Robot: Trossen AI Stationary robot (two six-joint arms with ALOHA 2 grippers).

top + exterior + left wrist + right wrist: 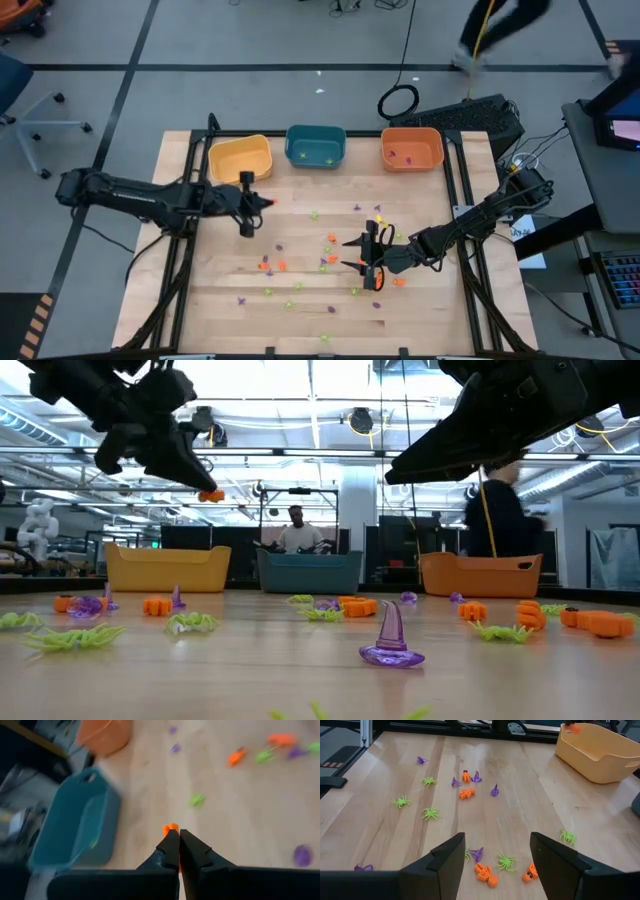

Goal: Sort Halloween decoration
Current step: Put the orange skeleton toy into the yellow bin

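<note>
Small orange, light-green and purple trinkets lie scattered on the wooden table. My left gripper hangs above the table in front of the yellow bin, shut on one orange trinket. In the low view that trinket shows at the fingertips, well above the table. My right gripper stands open over the table's middle right; a purple hat, a green spider and orange trinkets lie on the table below its fingers, untouched. My left gripper pinches the orange trinket between its two fingertips; only a small part sticks out past them. The fingers slant downward, coming from the table's left. The trinket is lifted clear of the table.
Three bins stand along the far edge: yellow at the left, teal in the middle, orange at the right. A purple hat stands near the front. A person shows beyond the table.
</note>
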